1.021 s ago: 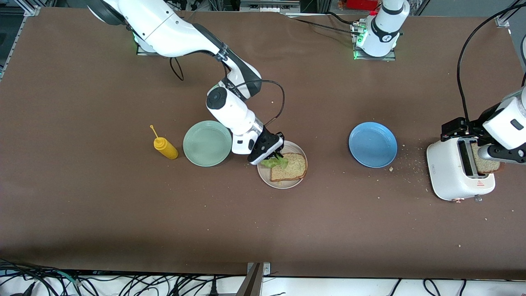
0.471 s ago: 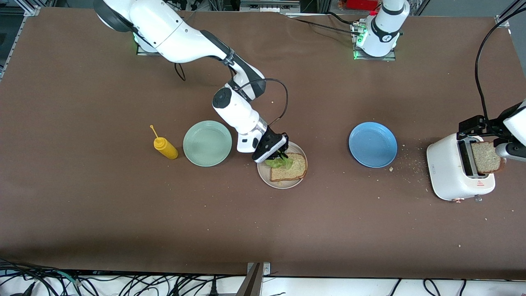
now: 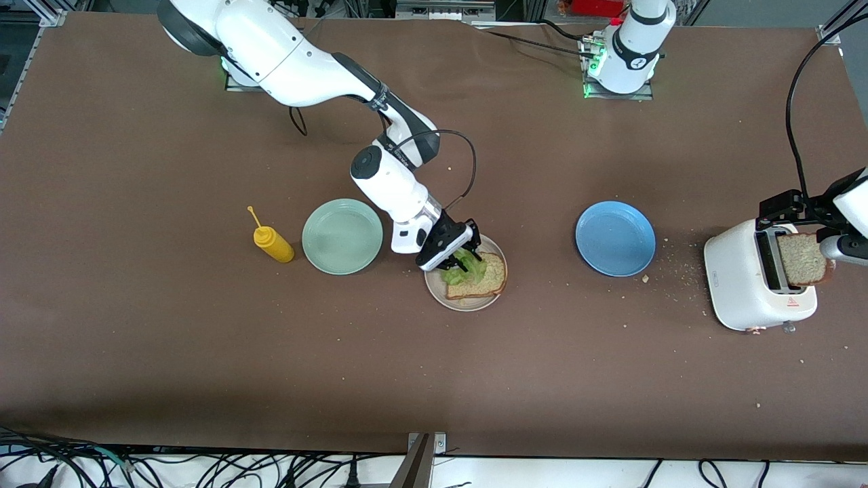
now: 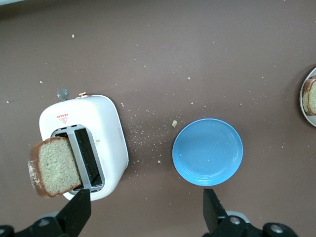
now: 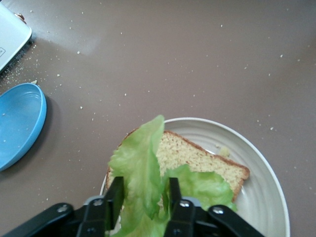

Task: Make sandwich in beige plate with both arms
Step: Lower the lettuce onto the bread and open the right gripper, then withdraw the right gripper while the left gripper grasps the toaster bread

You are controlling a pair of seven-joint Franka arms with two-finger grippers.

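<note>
The beige plate (image 3: pixel 468 303) sits mid-table with one slice of brown bread (image 3: pixel 487 281) on it. A green lettuce leaf (image 3: pixel 464 268) lies over the bread's edge. My right gripper (image 3: pixel 464 254) hangs low over that edge, open, its fingers on either side of the lettuce (image 5: pixel 140 163) above the bread (image 5: pixel 202 163) and plate (image 5: pixel 264 197). A second bread slice (image 3: pixel 802 259) sticks up from the white toaster (image 3: pixel 746 285). My left gripper (image 4: pixel 146 207) is open and empty over the table next to the toaster (image 4: pixel 101 128) and its slice (image 4: pixel 54 165).
A mint-green plate (image 3: pixel 342 236) and a yellow squeeze bottle (image 3: pixel 273 244) stand beside the beige plate toward the right arm's end. A blue plate (image 3: pixel 615 238) lies between the beige plate and the toaster. Crumbs are scattered around the toaster.
My right gripper moved farther over the bread with the lettuce and its fingers have spread apart. The left arm shifted slightly off the toaster a second ago, then held still.
</note>
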